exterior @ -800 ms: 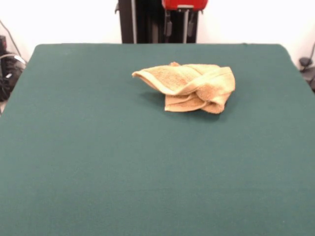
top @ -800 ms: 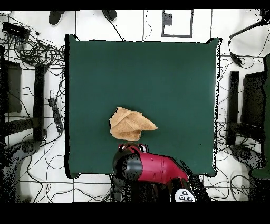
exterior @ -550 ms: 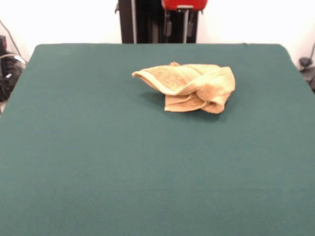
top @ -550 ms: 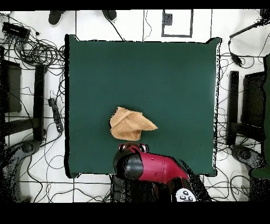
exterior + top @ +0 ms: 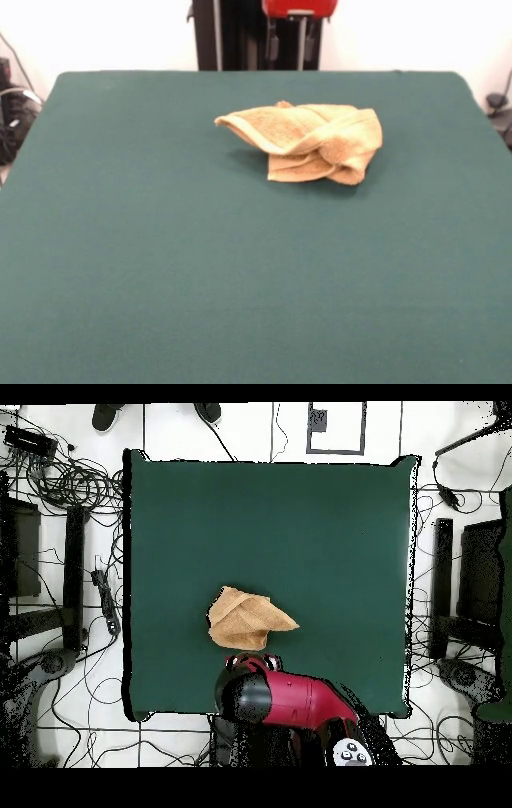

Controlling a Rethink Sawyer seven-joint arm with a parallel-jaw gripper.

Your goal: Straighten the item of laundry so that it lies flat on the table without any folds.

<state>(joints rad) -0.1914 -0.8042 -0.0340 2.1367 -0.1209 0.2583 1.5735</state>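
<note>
The item of laundry (image 5: 308,140) is a mustard-tan towel, bunched and folded over itself, with one corner sticking out to the left in the front view. It lies on the dark green table (image 5: 200,264), toward the far side. From overhead the towel (image 5: 250,620) sits just ahead of the red arm (image 5: 290,699), near that edge of the table (image 5: 300,514). My gripper (image 5: 290,44) hangs drawn back above the table's far edge, behind the towel and well clear of it. It is open with nothing between its fingers.
Tangled cables (image 5: 70,484) cover the floor around the table. Dark equipment stands to the left (image 5: 25,549) and right (image 5: 480,584) of it. Green cloth stretches wide on every side of the towel.
</note>
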